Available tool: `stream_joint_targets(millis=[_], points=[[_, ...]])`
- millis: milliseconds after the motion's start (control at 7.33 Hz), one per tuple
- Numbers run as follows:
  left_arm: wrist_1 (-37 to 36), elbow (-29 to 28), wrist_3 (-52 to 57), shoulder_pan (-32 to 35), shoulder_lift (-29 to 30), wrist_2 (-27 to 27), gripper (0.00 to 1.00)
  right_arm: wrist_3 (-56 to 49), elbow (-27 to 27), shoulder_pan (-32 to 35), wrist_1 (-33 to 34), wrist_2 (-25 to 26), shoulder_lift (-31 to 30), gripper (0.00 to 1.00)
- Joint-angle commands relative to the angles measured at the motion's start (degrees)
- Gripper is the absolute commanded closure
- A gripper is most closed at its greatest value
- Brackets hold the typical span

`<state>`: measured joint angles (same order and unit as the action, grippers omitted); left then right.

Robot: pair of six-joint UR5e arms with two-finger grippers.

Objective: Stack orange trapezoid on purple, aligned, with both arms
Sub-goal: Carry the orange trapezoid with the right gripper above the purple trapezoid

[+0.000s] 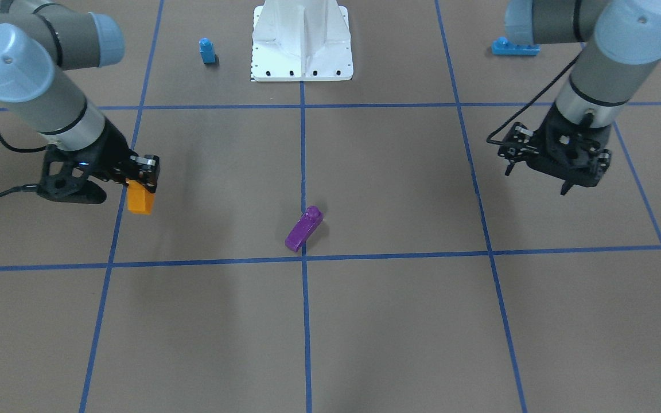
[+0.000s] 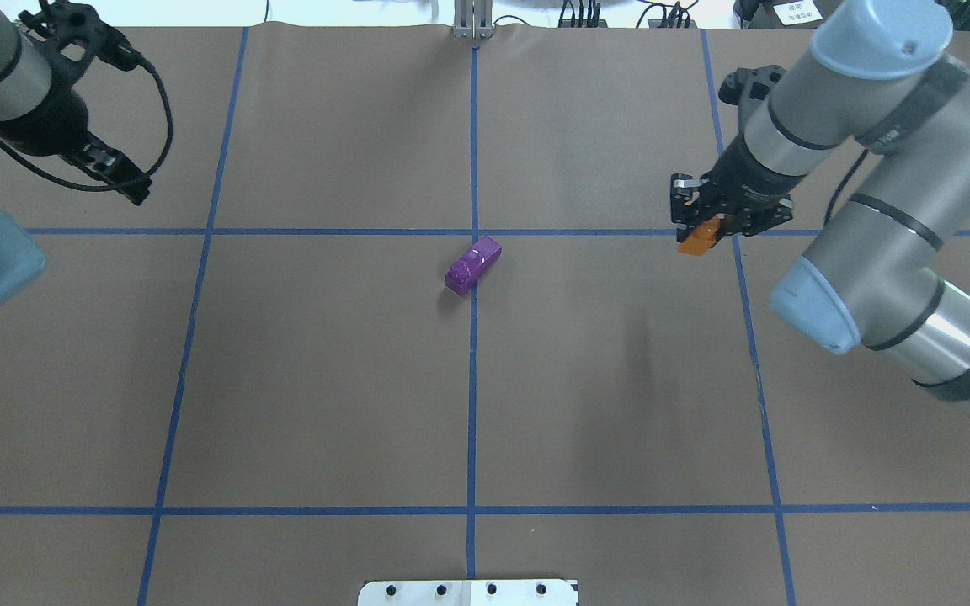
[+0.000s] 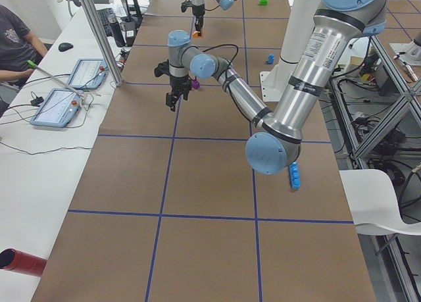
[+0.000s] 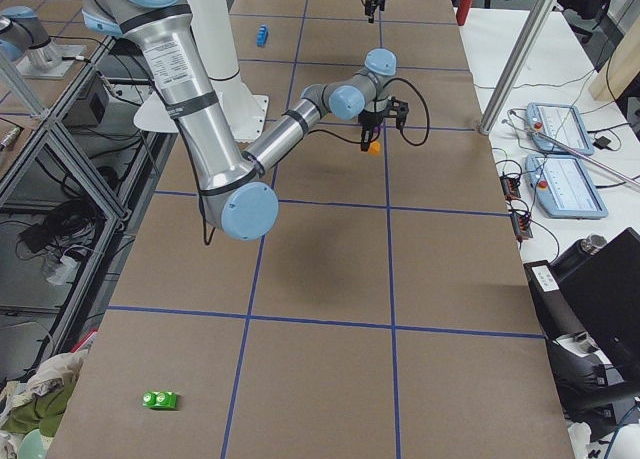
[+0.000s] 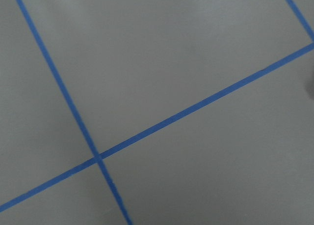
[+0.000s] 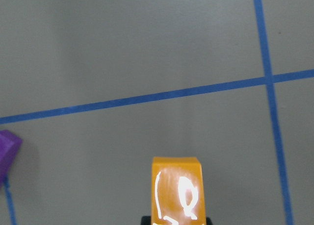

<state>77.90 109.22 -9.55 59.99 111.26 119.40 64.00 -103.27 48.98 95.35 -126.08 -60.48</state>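
1. Closest to the right wrist lens is the small orange plastic trapezoid brick (image 6: 176, 193). The right end effector (image 1: 142, 182) is clenched on it, black fingers closed at its sides. Its shadow falls apart from it, so it appears to hang clear of the brown paper-covered counter (image 2: 325, 396).
2. The small glossy purple plastic wedge brick (image 2: 473, 265) lies loose near the middle of the counter. It touches the central one of the blue tape lines (image 2: 472, 421) and sits just on the robot's side of a cross line.
3. From the right end effector, the purple brick lies to the robot's left and slightly nearer the robot. Its long axis runs diagonally from near-left to far-right. The stud seems to sit at the near-left end, so the brick looks tipped on its side rather than stud-up.
4. The left end effector (image 1: 537, 182) is released, jaws spread and holding nothing. It hovers at the far left, well apart from both bricks, and its wrist view shows only counter and tape. The right arm is the nearer one to the purple brick.
5. Bare counter surrounds the purple brick on every side. The small blue one-stud plastic brick (image 1: 207, 50) and the long blue plastic brick (image 1: 514, 47) sit back near the white metal base pedestal (image 1: 302, 40), well out of the path.
6. By my judgement, the left arm need not right or steady the purple brick. The orange one can travel leftward and turn to match that diagonal.
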Motion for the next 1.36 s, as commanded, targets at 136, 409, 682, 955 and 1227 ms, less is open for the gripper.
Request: stream_joint_targets(millis=[136, 409, 682, 955, 1227], points=[[0.3, -7.3, 21.2, 14.0, -6.9, 6.7, 0.0, 19.3, 15.1, -8.5, 2.0, 8.8, 21.4, 1.0], [0.9, -13.0, 29.1, 18.8, -6.9, 6.8, 0.0, 31.6, 24.7, -11.2, 1.9, 9.5, 29.2, 1.0], [1.0, -14.4, 30.0, 19.3, -7.0, 6.8, 0.0, 42.6, 26.9, -12.5, 1.2, 12.1, 29.8, 1.0], [1.0, -14.4, 30.0, 19.2, -7.0, 6.8, 0.0, 50.7, 31.8, -14.5, -4.3, 14.4, 29.3, 1.0], [1.1, -14.4, 30.0, 19.2, -7.0, 6.8, 0.0, 51.8, 32.5, -15.0, -5.4, 14.6, 29.3, 1.0]])
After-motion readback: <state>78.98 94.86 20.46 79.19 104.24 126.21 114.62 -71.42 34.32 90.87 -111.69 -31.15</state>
